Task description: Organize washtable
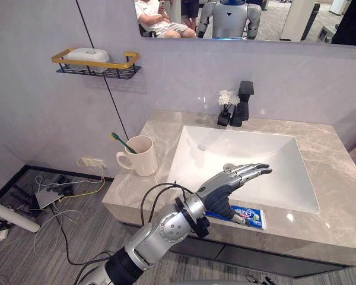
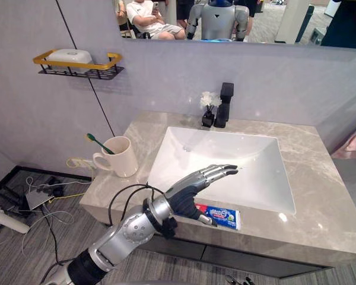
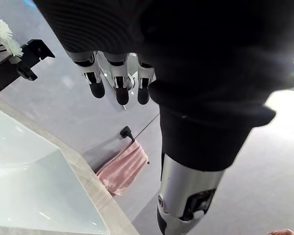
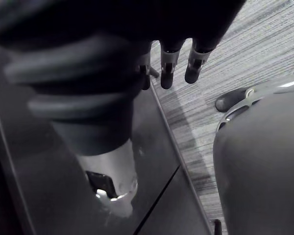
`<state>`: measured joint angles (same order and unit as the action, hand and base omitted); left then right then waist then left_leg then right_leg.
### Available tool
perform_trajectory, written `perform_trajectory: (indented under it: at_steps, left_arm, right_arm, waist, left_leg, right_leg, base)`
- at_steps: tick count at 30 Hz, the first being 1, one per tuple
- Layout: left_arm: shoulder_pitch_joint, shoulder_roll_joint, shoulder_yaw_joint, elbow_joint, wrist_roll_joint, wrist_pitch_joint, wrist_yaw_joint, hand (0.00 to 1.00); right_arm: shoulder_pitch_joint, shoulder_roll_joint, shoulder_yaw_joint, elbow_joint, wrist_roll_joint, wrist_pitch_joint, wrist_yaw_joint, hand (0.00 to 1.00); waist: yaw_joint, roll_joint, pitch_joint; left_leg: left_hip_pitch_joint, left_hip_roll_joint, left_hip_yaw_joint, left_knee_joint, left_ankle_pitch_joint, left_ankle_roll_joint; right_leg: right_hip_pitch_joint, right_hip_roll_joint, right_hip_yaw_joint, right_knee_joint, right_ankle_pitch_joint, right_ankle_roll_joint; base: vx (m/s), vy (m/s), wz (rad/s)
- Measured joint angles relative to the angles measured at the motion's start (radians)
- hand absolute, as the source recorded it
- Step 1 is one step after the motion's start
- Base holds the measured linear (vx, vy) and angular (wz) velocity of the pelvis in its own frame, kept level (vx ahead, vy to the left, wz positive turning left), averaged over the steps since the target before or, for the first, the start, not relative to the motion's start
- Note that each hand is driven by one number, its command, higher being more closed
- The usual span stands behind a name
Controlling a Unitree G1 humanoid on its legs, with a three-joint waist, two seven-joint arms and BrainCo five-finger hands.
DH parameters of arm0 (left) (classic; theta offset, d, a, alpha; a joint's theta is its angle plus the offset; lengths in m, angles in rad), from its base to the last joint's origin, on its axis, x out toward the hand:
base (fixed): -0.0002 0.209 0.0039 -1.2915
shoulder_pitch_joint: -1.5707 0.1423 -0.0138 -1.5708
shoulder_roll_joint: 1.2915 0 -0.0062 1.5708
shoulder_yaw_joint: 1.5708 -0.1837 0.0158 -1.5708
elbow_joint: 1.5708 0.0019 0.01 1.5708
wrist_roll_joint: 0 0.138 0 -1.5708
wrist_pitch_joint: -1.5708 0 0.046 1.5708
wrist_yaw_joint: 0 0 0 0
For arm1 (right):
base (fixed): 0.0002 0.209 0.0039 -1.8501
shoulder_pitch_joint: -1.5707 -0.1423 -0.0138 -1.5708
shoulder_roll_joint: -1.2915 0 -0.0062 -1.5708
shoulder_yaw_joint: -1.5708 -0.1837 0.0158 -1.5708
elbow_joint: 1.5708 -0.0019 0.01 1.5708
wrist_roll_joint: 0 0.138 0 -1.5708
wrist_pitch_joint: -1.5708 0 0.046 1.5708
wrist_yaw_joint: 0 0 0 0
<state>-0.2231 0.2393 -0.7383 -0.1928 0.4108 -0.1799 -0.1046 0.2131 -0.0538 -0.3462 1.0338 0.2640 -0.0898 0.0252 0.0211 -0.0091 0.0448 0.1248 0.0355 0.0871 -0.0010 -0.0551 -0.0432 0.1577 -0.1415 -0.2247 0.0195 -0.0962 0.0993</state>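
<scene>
We're looking down on the washtable, and the left hand (image 1: 224,189) hangs over the front rim of the white sink (image 1: 267,163). Its fingers are stretched out flat towards the basin and it holds nothing. The thumb points down at the toothpaste tube (image 1: 253,215), which lies flat on the front strip of the grey marbled countertop (image 1: 338,205), just beneath the hand; we can't tell whether thumb and tube touch.

At the counter's left end stands a cream mug (image 1: 143,158) with a green toothbrush (image 1: 123,143) leaning out of it. At the back, a black faucet (image 1: 243,102) rises behind the basin, and a small dark vase of white flowers (image 1: 226,108) stands just beside it.

On the lilac wall, a black wire shelf (image 1: 96,67) with a gold rail carries a white box (image 1: 87,56). The mirror (image 1: 285,24) above reflects a seated person (image 1: 157,19). A pink towel (image 3: 123,167) hangs from a hook past the counter's right end. On the grey plank floor (image 1: 24,252), cables (image 1: 65,191) sprawl by the wall.

The right hand (image 4: 167,72) hangs low over the floor, fingers loose and empty.
</scene>
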Motion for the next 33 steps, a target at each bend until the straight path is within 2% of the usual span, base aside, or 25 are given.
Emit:
perform_trajectory:
  at_steps: [6,17,33]
  left_arm:
    - [-0.001,0.001,-0.002,0.125,0.034,0.017,-0.005,0.0]
    - [-0.001,0.021,0.008,0.201,0.067,0.021,-0.002,0.0]
    - [0.008,0.026,0.085,0.205,0.111,0.031,0.006,0.0]
  right_arm:
    - [-0.018,0.0,-0.002,-0.007,0.0,0.0,0.0,0.0]
    - [-0.045,-0.001,-0.021,-0.008,0.0,0.0,0.0,0.0]
    - [-0.051,-0.005,-0.035,-0.009,0.0,0.002,0.001,0.0]
  waist:
    - [-0.019,0.006,0.004]
    - [-0.061,0.013,0.033]
    - [-0.061,0.017,0.053]
  left_leg:
    - [0.027,0.0,0.0,-0.035,0.012,-0.005]
    - [0.047,-0.001,0.002,-0.054,0.014,-0.008]
    - [0.047,-0.001,0.007,-0.055,0.013,-0.009]
  right_leg:
    - [0.022,0.004,-0.004,-0.025,0.008,0.001]
    - [0.05,0.008,-0.006,-0.064,0.022,0.002]
    - [0.052,0.008,-0.003,-0.072,0.023,0.003]
  base:
    - [-0.01,-0.009,-0.01]
    - [0.0,-0.004,0.0]
    - [-0.01,-0.011,0.0]
